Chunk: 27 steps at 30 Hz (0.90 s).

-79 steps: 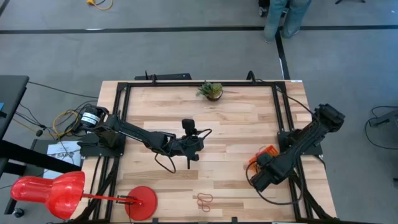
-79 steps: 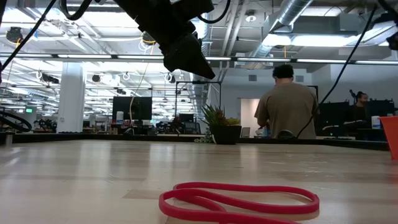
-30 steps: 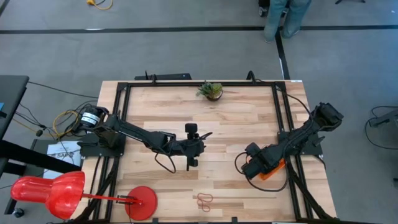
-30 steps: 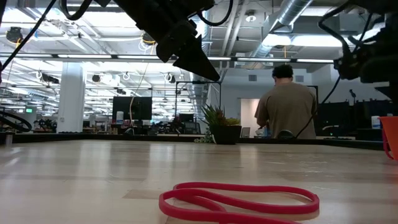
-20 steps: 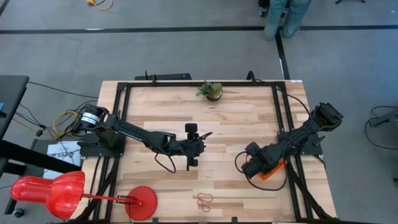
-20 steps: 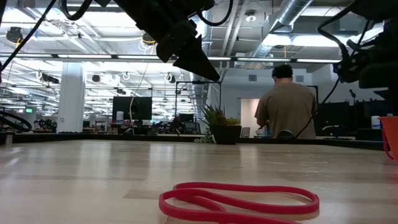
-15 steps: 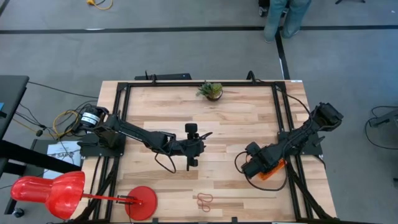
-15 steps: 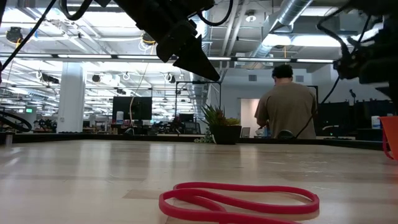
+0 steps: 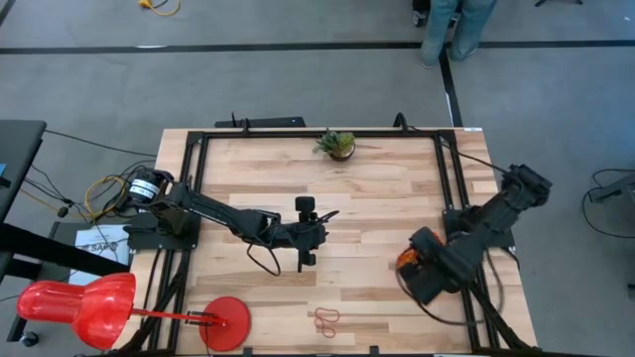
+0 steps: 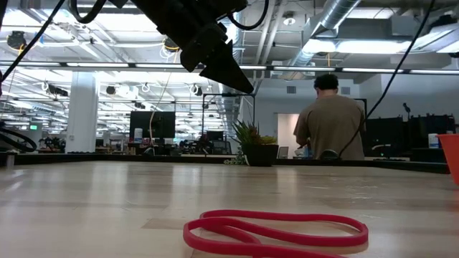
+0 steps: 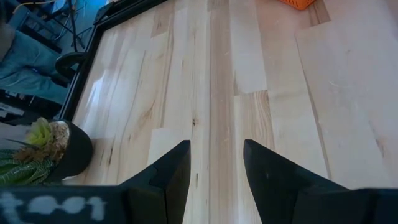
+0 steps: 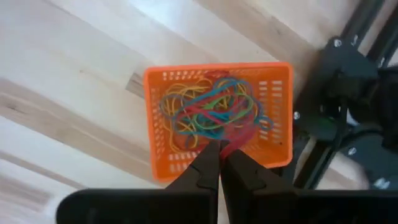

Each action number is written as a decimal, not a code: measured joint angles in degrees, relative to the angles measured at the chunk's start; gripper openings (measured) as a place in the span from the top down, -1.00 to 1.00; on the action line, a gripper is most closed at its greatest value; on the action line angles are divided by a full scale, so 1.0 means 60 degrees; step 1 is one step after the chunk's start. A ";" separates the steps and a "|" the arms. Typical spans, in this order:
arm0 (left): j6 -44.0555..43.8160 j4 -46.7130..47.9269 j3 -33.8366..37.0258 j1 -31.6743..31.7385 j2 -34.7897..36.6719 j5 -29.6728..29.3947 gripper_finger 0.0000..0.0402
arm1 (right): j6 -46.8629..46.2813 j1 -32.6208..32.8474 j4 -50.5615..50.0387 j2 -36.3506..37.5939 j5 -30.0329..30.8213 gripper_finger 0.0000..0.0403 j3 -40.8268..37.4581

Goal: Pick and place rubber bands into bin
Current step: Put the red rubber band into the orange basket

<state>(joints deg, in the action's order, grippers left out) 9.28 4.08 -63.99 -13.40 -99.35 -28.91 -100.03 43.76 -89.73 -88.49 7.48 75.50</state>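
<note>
The orange bin (image 12: 217,118) sits near the table's right side (image 9: 405,260), and its edge shows in the low view (image 10: 452,156). It holds a tangle of yellow, green, blue and red rubber bands (image 12: 211,112). My right gripper (image 12: 219,155) hovers over the bin's near wall, shut. Red rubber bands (image 9: 327,319) lie flat on the table near the near edge (image 10: 276,233). My left gripper (image 11: 214,158) is open, raised over the table's middle (image 9: 306,243) (image 10: 215,57), holding nothing. My right gripper points down from above, and its shut tips hold a red band (image 12: 236,140) over the bin.
A small potted plant (image 9: 337,145) stands at the far edge. A round red disc (image 9: 226,322) with a red lamp lies at the near left corner. Black frame rails (image 9: 451,198) run along the table's sides. A person (image 10: 330,118) stands beyond the table.
My right gripper has risen and now stands over the bin; it has gone out of the low view. The bin and the red bands on the table have stayed put.
</note>
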 joint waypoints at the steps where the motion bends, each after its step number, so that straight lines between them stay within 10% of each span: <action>1: 0.0000 0.0000 0.0000 0.0001 0.0000 -0.0006 0.30 | -0.0472 0.0195 -0.0061 -0.0012 0.0131 0.99 0.0047; 11: -0.0037 0.0055 -0.0004 0.0000 0.0000 0.0000 0.30 | -0.2053 0.1116 0.0348 -0.0256 0.0278 0.94 -0.1400; 27: -0.0931 0.0813 -0.0007 -0.0048 0.0004 0.1097 0.30 | -0.0155 0.0202 0.2327 -0.0269 0.0631 0.60 -0.2349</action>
<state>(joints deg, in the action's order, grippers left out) 3.69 8.95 -64.03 -13.68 -99.33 -22.33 -100.96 44.97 -75.77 -90.11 11.27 61.41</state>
